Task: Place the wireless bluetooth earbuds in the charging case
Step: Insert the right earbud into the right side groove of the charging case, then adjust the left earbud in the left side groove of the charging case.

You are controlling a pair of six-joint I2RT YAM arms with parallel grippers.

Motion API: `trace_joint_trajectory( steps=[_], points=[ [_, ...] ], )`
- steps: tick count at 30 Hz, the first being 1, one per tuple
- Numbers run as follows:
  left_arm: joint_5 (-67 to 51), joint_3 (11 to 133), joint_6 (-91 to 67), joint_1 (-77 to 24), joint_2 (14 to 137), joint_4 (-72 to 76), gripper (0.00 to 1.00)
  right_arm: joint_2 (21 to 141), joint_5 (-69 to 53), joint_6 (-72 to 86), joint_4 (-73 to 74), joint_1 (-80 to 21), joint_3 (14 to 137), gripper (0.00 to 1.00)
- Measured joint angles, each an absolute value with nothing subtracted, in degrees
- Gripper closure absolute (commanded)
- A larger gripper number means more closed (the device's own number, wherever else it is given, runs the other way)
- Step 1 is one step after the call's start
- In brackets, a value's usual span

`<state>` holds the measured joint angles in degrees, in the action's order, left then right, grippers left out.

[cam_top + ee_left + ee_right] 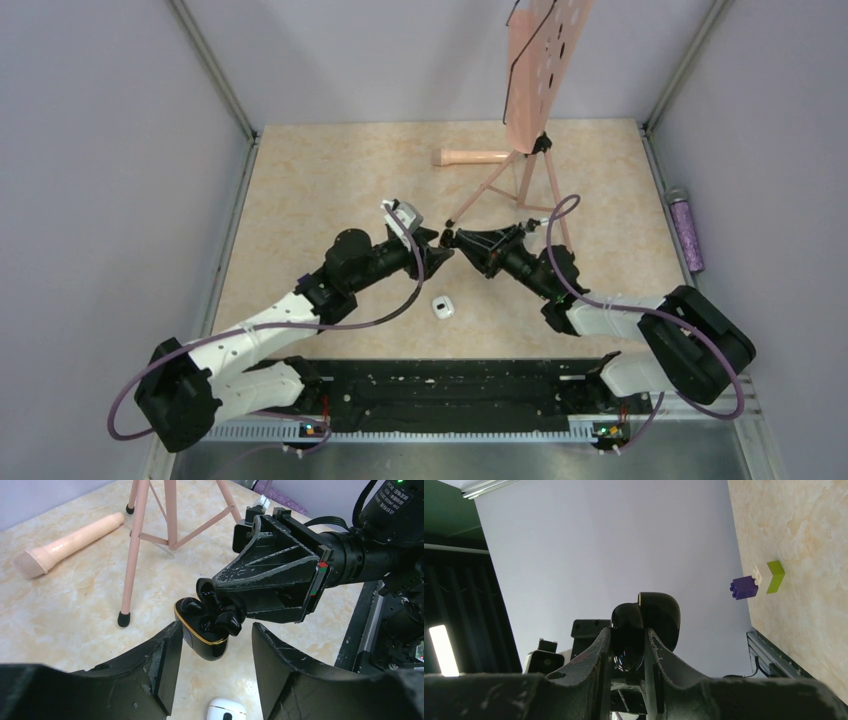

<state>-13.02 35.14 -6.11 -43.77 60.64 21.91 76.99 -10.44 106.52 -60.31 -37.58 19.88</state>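
Observation:
The black charging case (pixel 207 647) with a gold rim hangs open above the table. My right gripper (pixel 206 591) is shut on its glossy lid, also seen between the fingers in the right wrist view (pixel 627 635). One black earbud (pixel 190 605) sits in the far well. A second earbud (pixel 231 621) lies over the near well, standing proud of the rim. My left gripper (pixel 216 642) is open, a finger on each side of the case, the left finger close to its wall. From above, both grippers meet tip to tip, left (pixel 430 250) and right (pixel 453 239).
A white earbud case (pixel 443 306) lies on the table just below the grippers. A pink microphone (pixel 470 157) and a pink tripod stand (pixel 520 185) occupy the back. Purple and green blocks (pixel 756 582) lie near the table edge. A purple bottle (pixel 686 230) sits at the right wall.

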Motion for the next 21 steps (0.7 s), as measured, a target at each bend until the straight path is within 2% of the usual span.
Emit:
trace_joint_trajectory(
  steps=[13,18,21],
  points=[
    [-9.9,38.2,-6.1,-43.8,56.8,14.8,0.39,76.1,-10.4,106.0,-60.3,-37.6,19.9,1.0],
    [-8.0,39.8,-8.4,-43.8,56.7,11.9,0.43,76.1,-10.4,105.2,-60.3,-37.6,19.9,1.0],
    [-5.0,40.2,-11.7,-43.8,56.0,10.3,0.36,75.5,-10.5,104.4,-60.2,-37.6,19.9,1.0]
  ],
)
